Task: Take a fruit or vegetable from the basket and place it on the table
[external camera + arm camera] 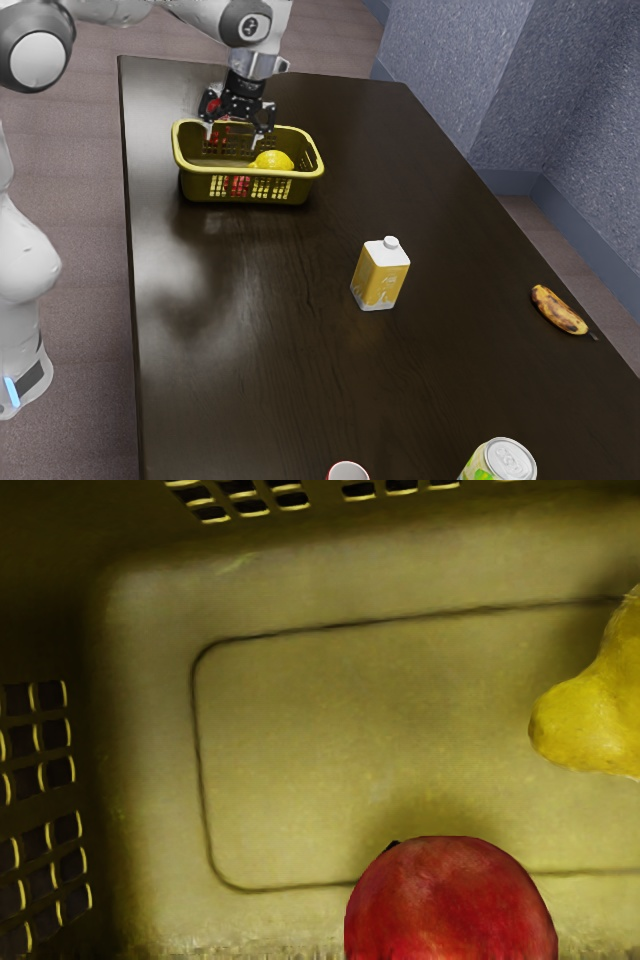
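Your pincer (233, 138) is wide, with nothing in it, over the basket (240, 172). Below it sits the red fruit (450, 900), inside, close to the side facing the exterior camera. You likely want to ease that way, then go down. It looks round, so you may not need to turn (mind that side, it could bump you). Next, toward the exterior view's right, the yellow fruit (273, 161) lies inside too, thin end toward your pincer. Its long way runs along the basket, so you might turn to pinch its middle. Farther that way come the cup (348, 471), carton (381, 276), can (500, 463) and banana (558, 311), all well apart from the basket.
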